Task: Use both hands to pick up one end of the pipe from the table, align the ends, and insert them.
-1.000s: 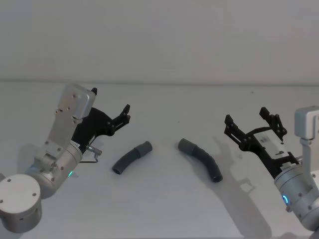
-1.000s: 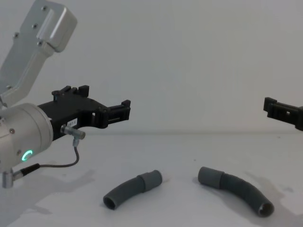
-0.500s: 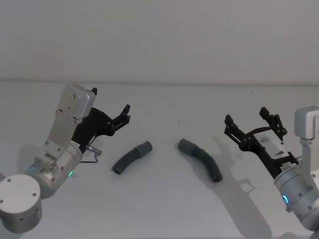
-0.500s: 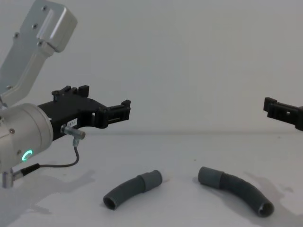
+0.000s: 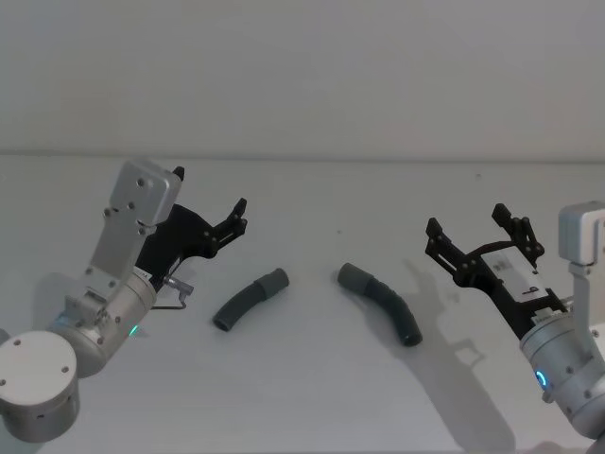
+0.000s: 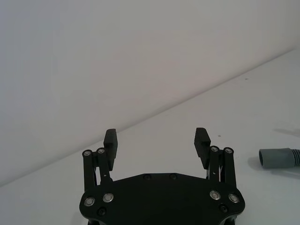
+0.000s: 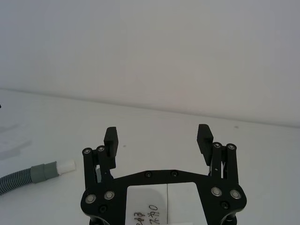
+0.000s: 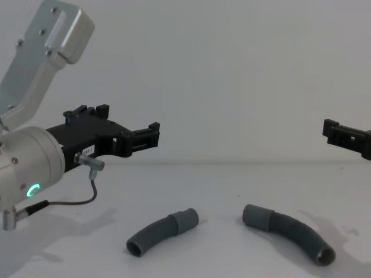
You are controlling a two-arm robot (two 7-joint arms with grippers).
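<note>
Two dark grey ribbed pieces of the pipe lie apart on the white table (image 5: pixel 312 397), the left piece (image 5: pixel 250 299) (image 8: pixel 162 231) and the right piece (image 5: pixel 381 301) (image 8: pixel 288 230). Their smooth grey cuff ends (image 5: pixel 275 280) (image 5: pixel 354 276) face each other across a gap. My left gripper (image 5: pixel 236 216) (image 8: pixel 153 132) (image 6: pixel 157 140) hovers open, up and to the left of the left piece. To the right of the right piece my right gripper (image 5: pixel 468 223) (image 7: pixel 158 138) hangs open and empty. In the right wrist view a cuff has a short white tip (image 7: pixel 65 165).
A thin grey cable (image 8: pixel 75 200) loops under my left wrist. The plain wall (image 5: pixel 302 76) rises behind the table's far edge. Bare table surface surrounds both pieces.
</note>
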